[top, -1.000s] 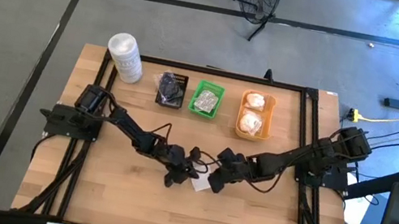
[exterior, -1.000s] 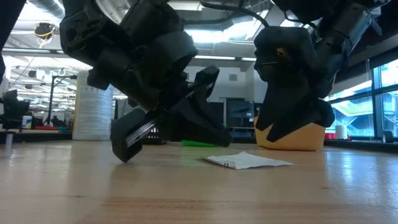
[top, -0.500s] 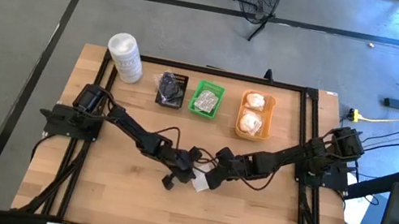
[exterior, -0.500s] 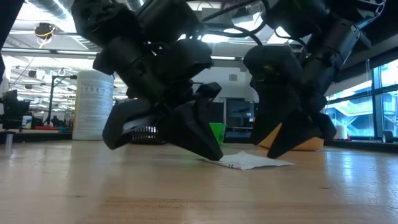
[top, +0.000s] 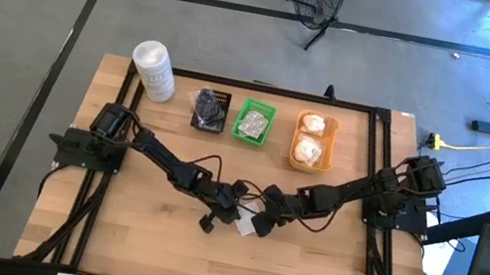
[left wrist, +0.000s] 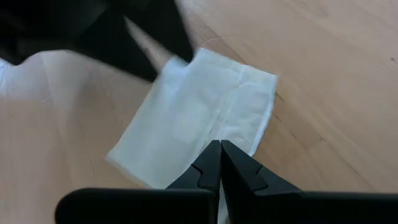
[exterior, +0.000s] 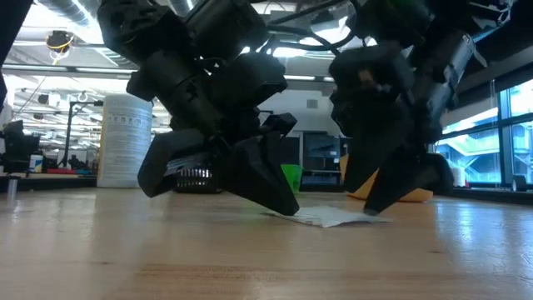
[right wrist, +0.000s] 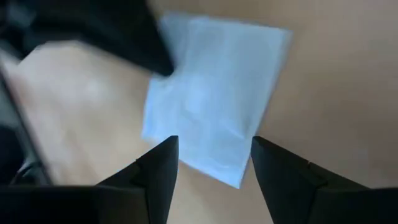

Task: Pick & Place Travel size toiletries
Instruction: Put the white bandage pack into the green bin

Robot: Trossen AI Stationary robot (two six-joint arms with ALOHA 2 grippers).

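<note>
Over flat white sachet (top: 246,225) on bench (top: 322,273): right hand (right wrist: 208,163) spread astride it, left hand (left wrist: 220,163) pinched together, seemingly pinning its edge. Grasp step; next, right closes, lifts.

Wooden table (top: 146,241), white tub (top: 153,69), three trays (top: 254,122), flat sachet (top: 247,224)

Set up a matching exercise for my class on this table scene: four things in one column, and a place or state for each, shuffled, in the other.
Things
1. left gripper
2. right gripper
3. white sachet
4. white tub

Places or states
A. stands at the table's far left corner
B. fingers shut, tips pressed on the sachet's edge
C. lies flat on the wood between both grippers
D. fingers open, straddling the sachet

Pairs: 1-B, 2-D, 3-C, 4-A
</note>
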